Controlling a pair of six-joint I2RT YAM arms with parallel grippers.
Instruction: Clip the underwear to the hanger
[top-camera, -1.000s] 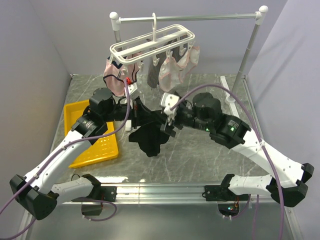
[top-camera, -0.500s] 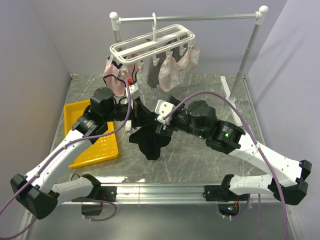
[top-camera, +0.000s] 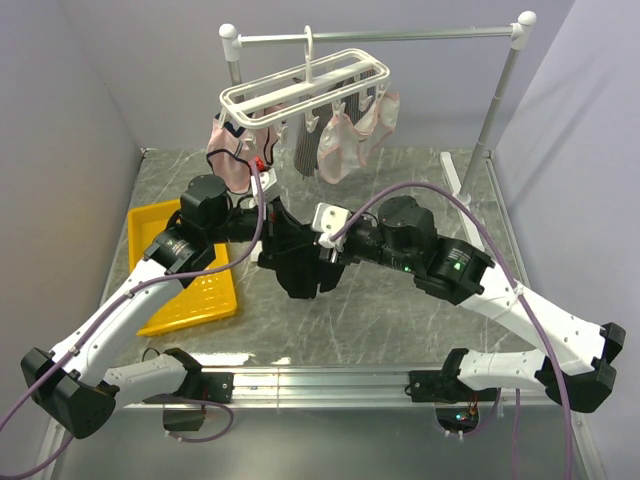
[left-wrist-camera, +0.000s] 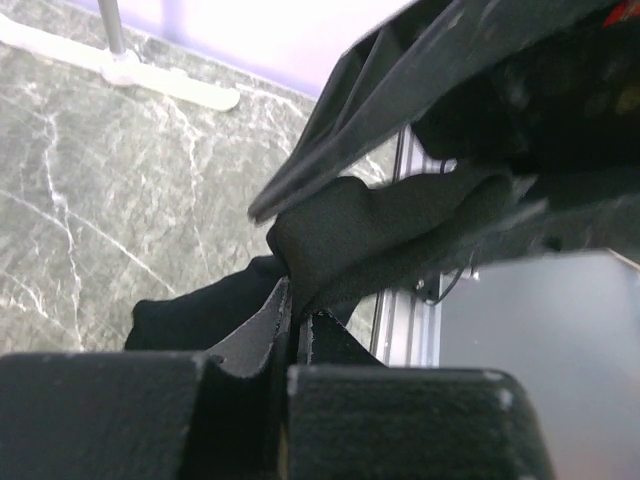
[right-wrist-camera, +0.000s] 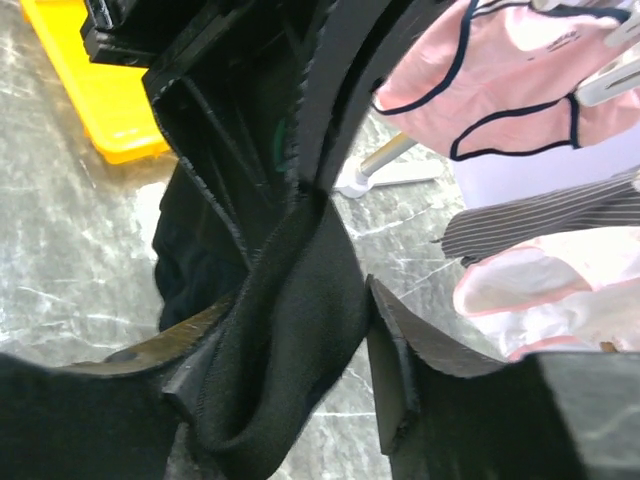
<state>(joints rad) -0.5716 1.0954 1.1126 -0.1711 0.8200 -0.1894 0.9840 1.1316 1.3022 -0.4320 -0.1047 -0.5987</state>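
left hand (left-wrist-camera: 295, 322) pinching underwear (left-wrist-camera: 360, 228), right hand (right-wrist-camera: 290, 325) around

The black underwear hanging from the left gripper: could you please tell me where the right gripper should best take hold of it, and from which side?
Take the bunched upper edge of the black underwear, beside where the left gripper pinches it. That edge runs as a thick band between the open fingers of the right gripper, so closing from the right, across the band, should hold it.
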